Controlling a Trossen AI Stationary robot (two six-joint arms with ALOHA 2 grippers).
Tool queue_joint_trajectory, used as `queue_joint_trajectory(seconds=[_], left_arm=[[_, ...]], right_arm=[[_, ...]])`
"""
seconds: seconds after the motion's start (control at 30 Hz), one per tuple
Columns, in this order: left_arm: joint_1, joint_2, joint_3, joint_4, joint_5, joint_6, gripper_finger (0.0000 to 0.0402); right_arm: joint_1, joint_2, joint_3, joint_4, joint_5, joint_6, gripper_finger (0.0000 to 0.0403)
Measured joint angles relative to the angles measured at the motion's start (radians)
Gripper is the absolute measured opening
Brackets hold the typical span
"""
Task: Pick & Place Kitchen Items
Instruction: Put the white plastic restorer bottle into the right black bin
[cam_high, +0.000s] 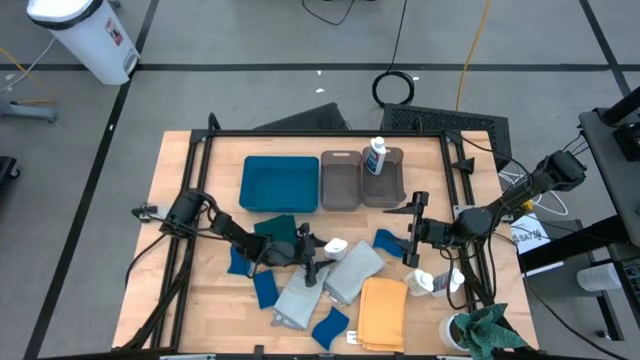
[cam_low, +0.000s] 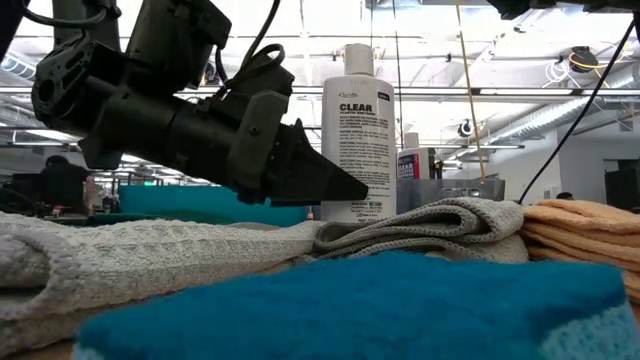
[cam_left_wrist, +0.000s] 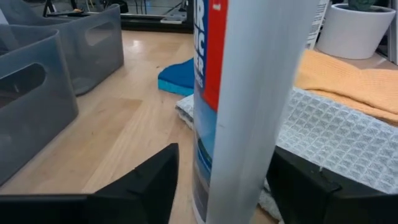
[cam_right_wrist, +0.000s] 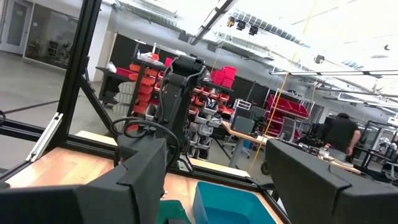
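Observation:
A white bottle (cam_left_wrist: 242, 93) with a blue and red label stands upright on the table beside a pale grey cloth (cam_high: 352, 272). My left gripper (cam_high: 322, 257) reaches level from the table's left, open, one finger on each side of the bottle's lower body. My right gripper (cam_high: 412, 232) hangs open and holds nothing, raised over the right half. Around them lie a second grey cloth (cam_high: 298, 302), a mustard cloth (cam_high: 383, 312), a dark teal cloth (cam_high: 280, 233) and several blue sponges (cam_high: 265, 290). Two more bottles (cam_high: 430, 284) lie near the right edge. My left gripper has a finger on either side of the bottle's lower body (cam_left_wrist: 208, 180), coming level from the table's left. One finger (cam_left_wrist: 149, 180) stands a little off the bottle. The other finger (cam_left_wrist: 311, 186) lies close against it; I cannot tell whether it touches. The bottle stands upright on the table.
At the far side are a flat teal tray (cam_high: 279, 183) and two grey-brown bins (cam_high: 340, 182), the right one (cam_high: 392, 190) holding a bottle (cam_high: 376, 157). A white pot with a green plant (cam_high: 485, 330) sits at the near right corner. A black frame rail (cam_high: 330, 133) borders the table.

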Motion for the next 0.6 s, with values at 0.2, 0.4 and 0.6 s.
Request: queue_joint_trajectory(seconds=[0.2, 0.4, 0.6], left_arm=[[0.000, 0.000, 0.000, -0.004, 0.002, 0.000, 0.0161], [0.000, -0.001, 0.000, -0.010, 0.002, 0.000, 0.0127], [0.000, -0.002, 0.000, -0.019, 0.002, 0.000, 0.0128]], right_arm=[[0.000, 0.000, 0.000, 0.000, 0.000, 0.000, 0.0247], [0.000, 0.000, 0.000, 0.000, 0.002, 0.046, 0.0247], [0.000, -0.001, 0.059, -0.099, 0.066, 0.181, 0.0247]])
